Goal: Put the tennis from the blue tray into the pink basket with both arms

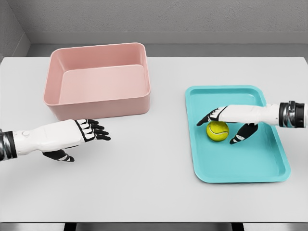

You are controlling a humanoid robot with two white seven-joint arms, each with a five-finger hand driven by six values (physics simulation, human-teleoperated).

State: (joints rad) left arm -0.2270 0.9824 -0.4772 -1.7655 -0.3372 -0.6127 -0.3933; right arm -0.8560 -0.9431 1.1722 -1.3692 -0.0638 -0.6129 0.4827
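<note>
You've got the right hand [230, 121] hovering over the tennis ball [217, 131] in the blue tray [269, 166], fingers spread around it but not clamped yet, while the left hand [72, 137] waits relaxed and empty just in front of the pink basket [98, 103], probably for a handover.

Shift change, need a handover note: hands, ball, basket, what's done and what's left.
Right hand: over the tray, fingers spread around the ball, not closed on it.
Left hand: open, holds nothing, over the table in front of the basket.
Ball: on the tray. Basket: nothing in it.
Done: right hand has reached the ball.
Left: grasp, lift, likely pass to the left hand, drop in the basket.
</note>
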